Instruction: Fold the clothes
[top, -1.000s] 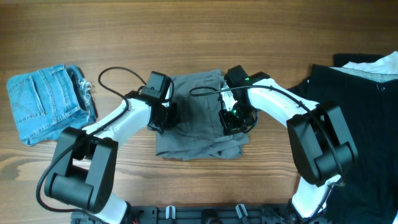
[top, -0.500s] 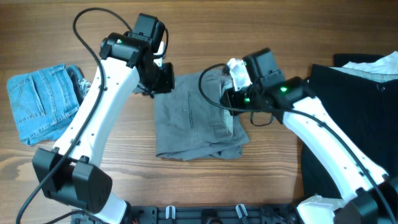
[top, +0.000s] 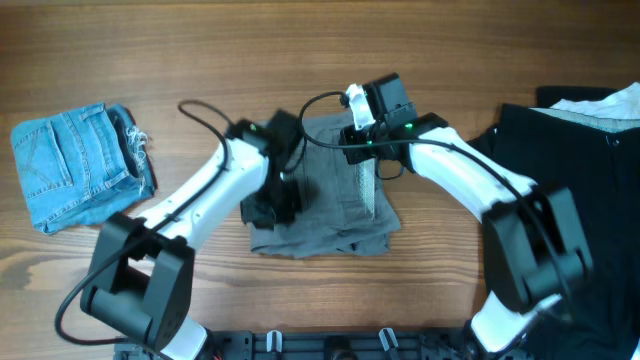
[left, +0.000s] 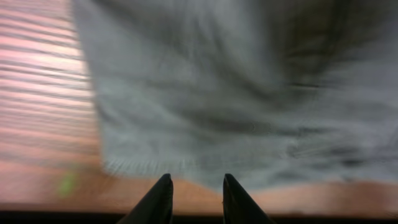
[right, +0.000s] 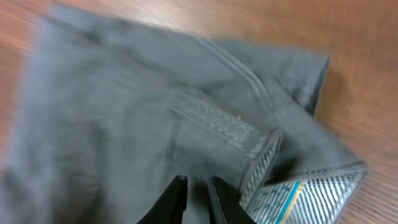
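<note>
From above, the grey trousers lie folded into a rough rectangle in the middle of the table. Their long side runs from far to near. The denim shorts sit well apart at the left, and the black garment lies at the right edge. The left gripper is over the left near part of the trousers, while the right gripper is over their far right corner. Each arm therefore has its own side, and the cloth lies between them. The next fold probably turns on the left side edge, and the left arm is nearer to it.

In the left wrist view, the left gripper has its fingers a little apart with nothing between them. It hangs over the near part of the trousers, and their edge shows close to the tips. The picture is smeared, so seams are hard to read.

In the right wrist view, the right gripper is almost closed. A thin gap shows between the fingers, and I see no cloth in it. The trousers spread out beneath, with the turned-back waistband and its striped lining at the right.

Half a second earlier the left arm was raised at the far left corner of the trousers, and it has since swung nearer and lower. The right gripper has moved away toward the far edge, and the trousers keep about the same outline
</note>
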